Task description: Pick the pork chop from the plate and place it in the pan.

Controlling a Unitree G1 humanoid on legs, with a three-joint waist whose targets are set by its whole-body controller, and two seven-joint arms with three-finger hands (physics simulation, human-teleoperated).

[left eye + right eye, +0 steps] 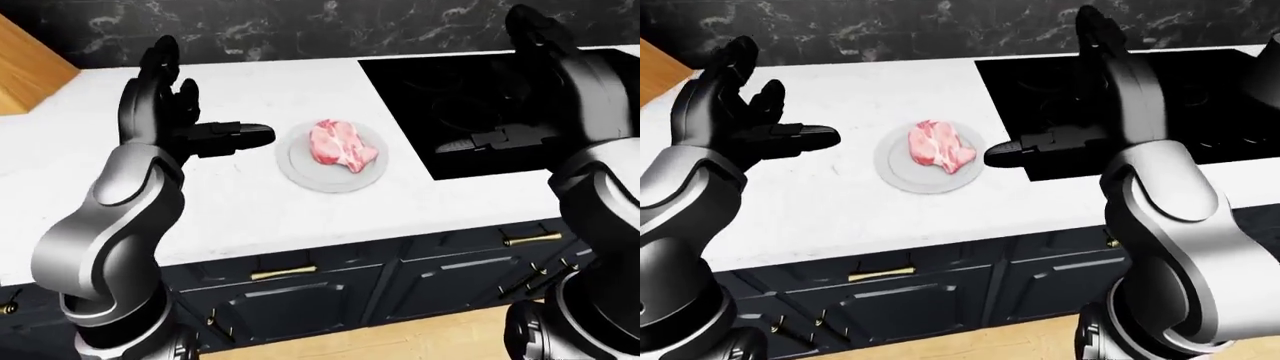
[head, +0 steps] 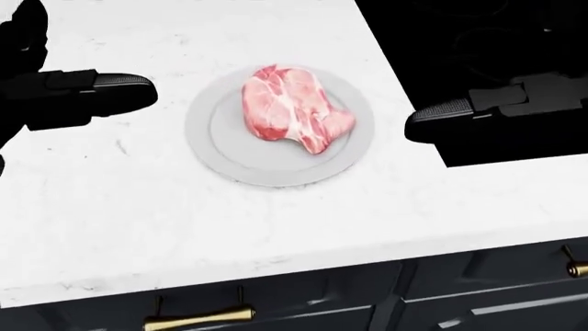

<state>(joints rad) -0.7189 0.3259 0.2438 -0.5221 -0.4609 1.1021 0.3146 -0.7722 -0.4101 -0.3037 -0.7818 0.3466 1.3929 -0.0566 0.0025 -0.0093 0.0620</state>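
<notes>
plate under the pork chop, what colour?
Plain light grey, no pattern: the plate under the pink-and-white pork chop. Clearest in the head view.

The pork chop (image 2: 292, 109) is a raw cut, pink and red with white streaks of fat, thick and lumpy, with a narrower lobe pointing toward the lower right of the head view. It lies flat on a round, pale grey plate (image 2: 228, 153), roughly at its middle, leaving a bare rim all round. The plate sits level on white stone. Both lie between the two sets of fingers: the left fingertips (image 2: 129, 91) point at the plate from the left, near its rim but apart, and the right fingertips (image 2: 432, 117) stand just beside its right rim, touching neither plate nor meat.
</notes>
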